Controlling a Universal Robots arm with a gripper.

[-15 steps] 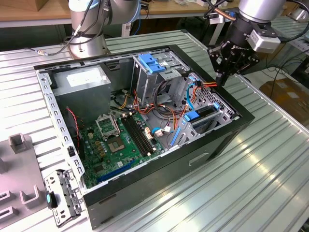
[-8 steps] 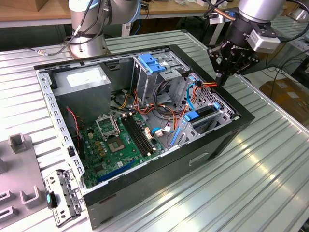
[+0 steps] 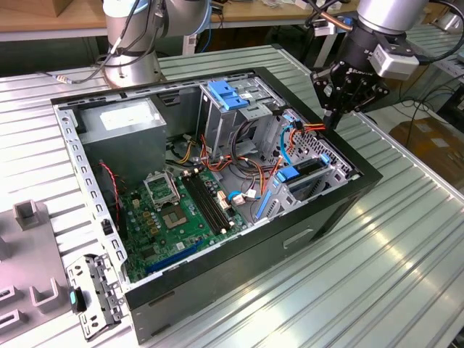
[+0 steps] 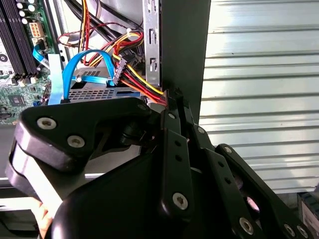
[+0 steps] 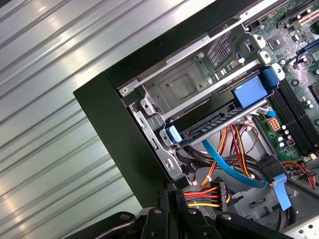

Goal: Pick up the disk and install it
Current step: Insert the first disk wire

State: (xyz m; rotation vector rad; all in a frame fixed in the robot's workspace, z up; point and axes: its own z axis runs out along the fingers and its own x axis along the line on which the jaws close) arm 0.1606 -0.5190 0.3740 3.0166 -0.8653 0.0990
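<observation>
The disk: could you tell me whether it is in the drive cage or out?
In: the disk sits slotted in the drive cage in the first wrist view, blue carrier rail at its edges.

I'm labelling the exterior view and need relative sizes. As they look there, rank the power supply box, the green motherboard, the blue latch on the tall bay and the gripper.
Largest to smallest:
1. green motherboard
2. power supply box, not far behind
3. gripper
4. blue latch
The gripper may be nearer the camera, so ranks three and four are unsure.
</observation>
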